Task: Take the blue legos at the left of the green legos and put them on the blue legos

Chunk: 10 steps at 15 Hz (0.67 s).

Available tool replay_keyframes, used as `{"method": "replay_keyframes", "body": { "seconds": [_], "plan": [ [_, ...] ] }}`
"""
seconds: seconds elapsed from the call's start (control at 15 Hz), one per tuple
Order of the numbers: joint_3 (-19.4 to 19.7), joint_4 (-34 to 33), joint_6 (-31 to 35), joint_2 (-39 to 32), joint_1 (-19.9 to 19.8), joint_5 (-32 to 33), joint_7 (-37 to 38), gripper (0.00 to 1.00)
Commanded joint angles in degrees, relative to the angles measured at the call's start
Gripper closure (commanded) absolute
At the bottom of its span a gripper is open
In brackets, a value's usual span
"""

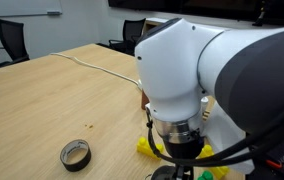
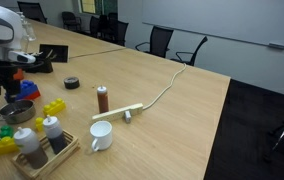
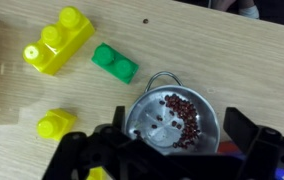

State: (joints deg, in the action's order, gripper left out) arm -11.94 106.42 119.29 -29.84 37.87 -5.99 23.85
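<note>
Wooden table (image 3: 232, 60) bears green legos (image 3: 114, 63) near bowl (image 3: 142, 110).

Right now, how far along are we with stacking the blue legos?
Nothing looks done yet. The gripper is open and empty, hovering over the metal bowl beside the green legos. A blue lego lies loose on the table. Left: grasp the blue piece, carry it, stack it.

Wrist looks straight down; both exterior views share the table (image 1: 42, 100) (image 2: 172, 130).
</note>
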Motion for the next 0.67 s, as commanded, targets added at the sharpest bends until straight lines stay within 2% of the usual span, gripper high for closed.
{"method": "replay_keyframes", "body": {
  "seconds": [0.0, 0.13, 0.2, 0.6],
  "plan": [
    [-2.3, 9.4, 5.0, 5.3, -2.5, -3.1, -0.6, 0.00],
    [-3.2, 12.5, 6.0, 6.4, -3.4, -5.0, -1.0, 0.00],
    [-2.4, 8.4, 3.2, 3.5, -2.3, -2.2, 0.4, 0.00],
    [-3.2, 10.6, 4.5, 4.7, -3.2, -3.0, 0.3, 0.00]
  ]
}}
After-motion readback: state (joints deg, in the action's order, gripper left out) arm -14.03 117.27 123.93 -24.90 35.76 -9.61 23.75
